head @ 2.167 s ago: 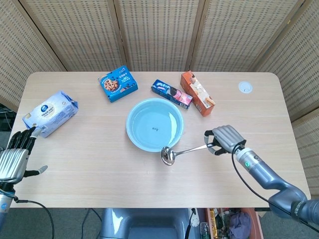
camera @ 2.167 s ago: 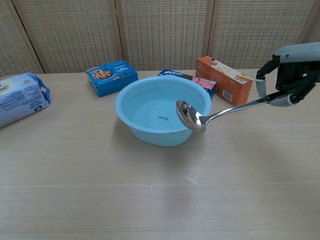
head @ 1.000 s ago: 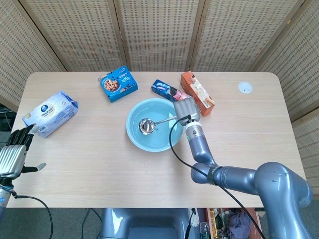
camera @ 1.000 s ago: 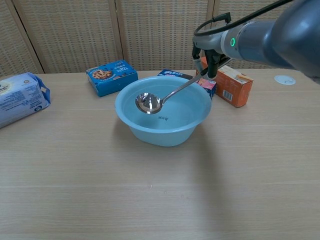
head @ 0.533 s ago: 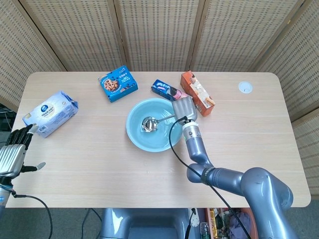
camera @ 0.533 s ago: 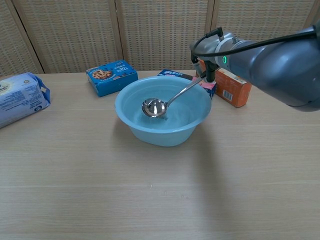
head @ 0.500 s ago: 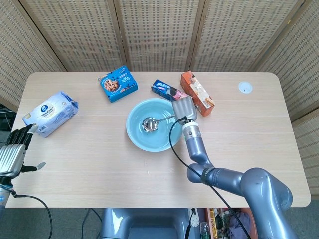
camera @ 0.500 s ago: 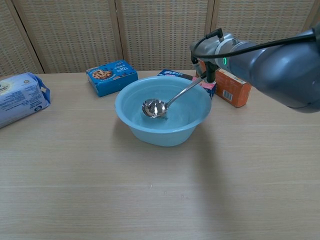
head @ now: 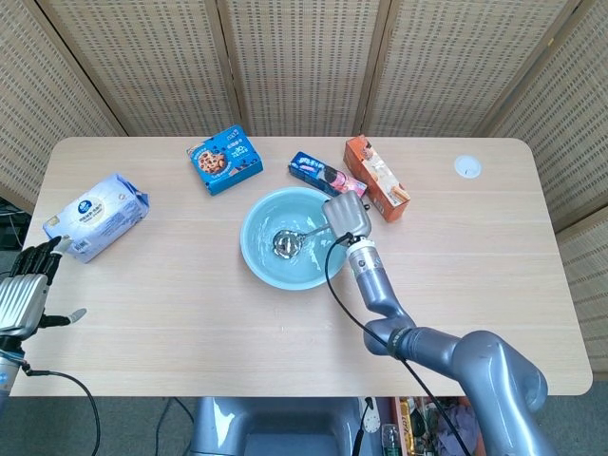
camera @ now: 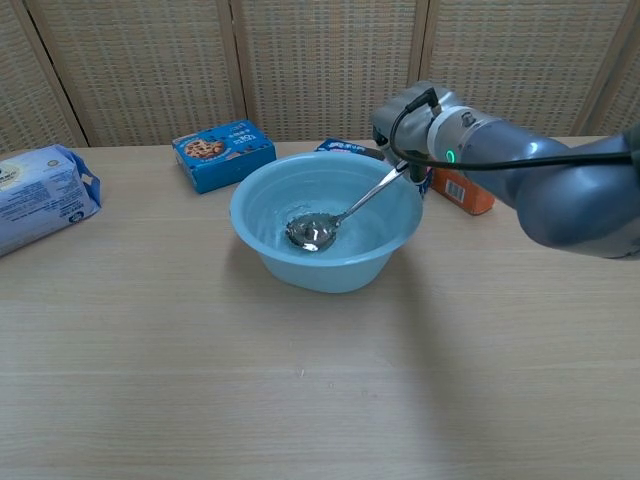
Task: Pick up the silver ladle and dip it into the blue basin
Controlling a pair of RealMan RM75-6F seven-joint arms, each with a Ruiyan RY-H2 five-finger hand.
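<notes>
The blue basin [head: 255,249] [camera: 262,236] stands at the table's middle with water in it. My right hand [head: 346,218] [camera: 404,130] hangs over its right rim and holds the silver ladle [head: 296,238] [camera: 343,214] by the handle. The handle slants down to the left, and the ladle's bowl sits low inside the basin, at the water. My left hand [head: 26,292] is open at the table's left front edge, far from the basin; the chest view does not show it.
An orange carton [head: 376,178] [camera: 462,190] and a dark blue snack pack [head: 326,177] lie just behind the basin, close to my right hand. A blue cookie box [head: 224,160] [camera: 223,153] is at the back left, a white-and-blue bag [head: 96,216] [camera: 42,196] at the far left.
My right hand carried the ladle from the basin's front right up over the rim, then sank and shifted left. The ladle's bowl went down into the basin. The left hand stayed put.
</notes>
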